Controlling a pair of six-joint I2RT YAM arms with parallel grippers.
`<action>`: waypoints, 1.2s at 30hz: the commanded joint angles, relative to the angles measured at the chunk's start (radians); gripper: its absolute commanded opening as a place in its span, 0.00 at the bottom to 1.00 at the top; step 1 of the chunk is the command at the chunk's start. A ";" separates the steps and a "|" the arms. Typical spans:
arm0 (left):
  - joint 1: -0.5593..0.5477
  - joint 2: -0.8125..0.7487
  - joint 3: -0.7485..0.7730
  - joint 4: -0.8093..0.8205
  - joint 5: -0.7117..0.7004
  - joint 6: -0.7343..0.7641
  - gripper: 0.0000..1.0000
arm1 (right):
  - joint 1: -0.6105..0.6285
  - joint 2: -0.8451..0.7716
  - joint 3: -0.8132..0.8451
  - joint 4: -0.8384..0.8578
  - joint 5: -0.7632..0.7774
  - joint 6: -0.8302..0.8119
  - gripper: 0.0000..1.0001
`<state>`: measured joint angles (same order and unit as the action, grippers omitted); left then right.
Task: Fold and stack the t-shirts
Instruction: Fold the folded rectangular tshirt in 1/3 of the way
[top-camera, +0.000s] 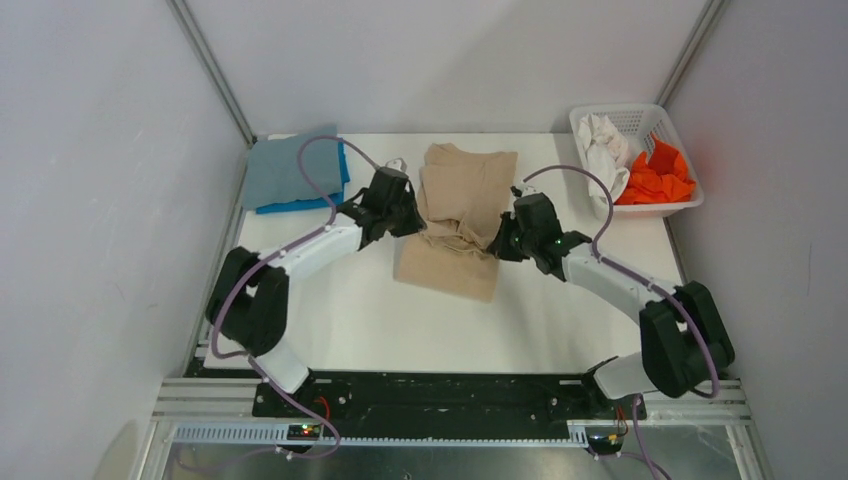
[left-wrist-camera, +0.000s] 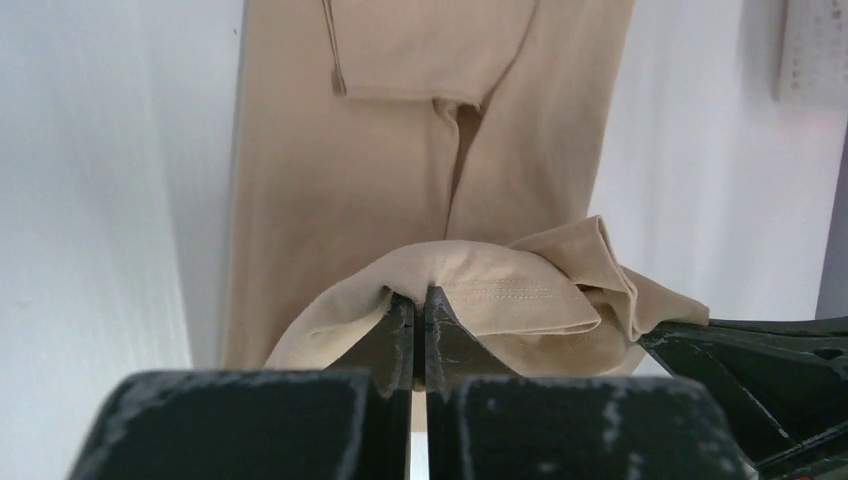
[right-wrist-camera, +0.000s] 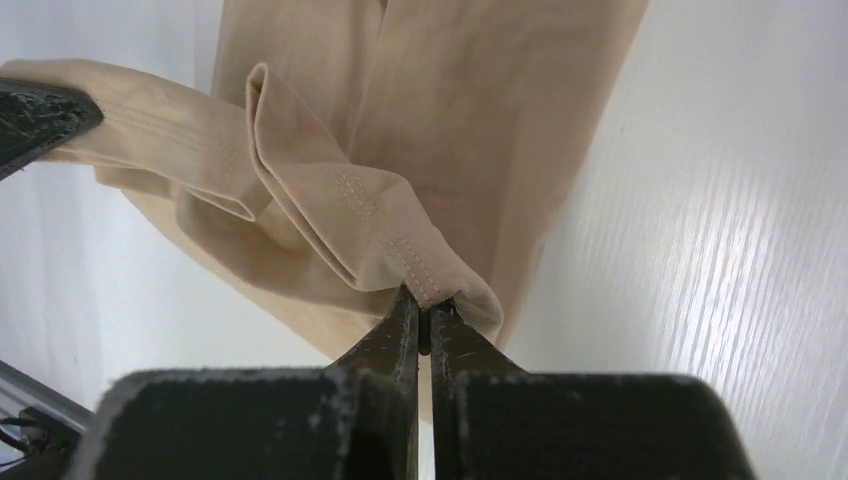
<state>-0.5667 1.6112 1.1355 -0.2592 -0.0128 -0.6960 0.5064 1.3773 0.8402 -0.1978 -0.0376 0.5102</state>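
1. The left hand (left-wrist-camera: 420, 300) reached in from the left over the worktop (top-camera: 350, 320). Its two fingers were pressed together on a stitched hem of the tan shirt (top-camera: 468, 180).
2. The right hand (right-wrist-camera: 427, 305) reached in from the right. Its fingers were likewise clamped tight on a stitched, doubled-over edge of the same shirt.
3. The tan shirt lay at the centre of the worktop. A soft, creased band of cloth was bunched between the two hands, and the rest lay flat.
4. A folded grey-blue shirt (top-camera: 290, 168) rested on a bright blue shirt (top-camera: 300, 207) at the far-left corner.
5. A white shirt (top-camera: 605, 145) and an orange shirt (top-camera: 658, 182) lay crumpled in a lattice basket (top-camera: 620, 109) at the far right.
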 joint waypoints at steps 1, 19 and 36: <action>0.043 0.087 0.109 0.023 0.067 0.062 0.00 | -0.056 0.082 0.091 0.091 -0.087 -0.066 0.00; 0.137 0.345 0.330 0.009 0.164 0.072 0.63 | -0.214 0.370 0.269 0.152 -0.187 -0.147 0.57; 0.142 -0.203 -0.287 -0.007 -0.090 -0.020 1.00 | 0.091 0.236 0.183 0.023 -0.144 -0.112 0.99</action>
<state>-0.4286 1.4952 0.9867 -0.2550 -0.0429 -0.6651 0.5537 1.5600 1.0367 -0.2192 -0.1104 0.3870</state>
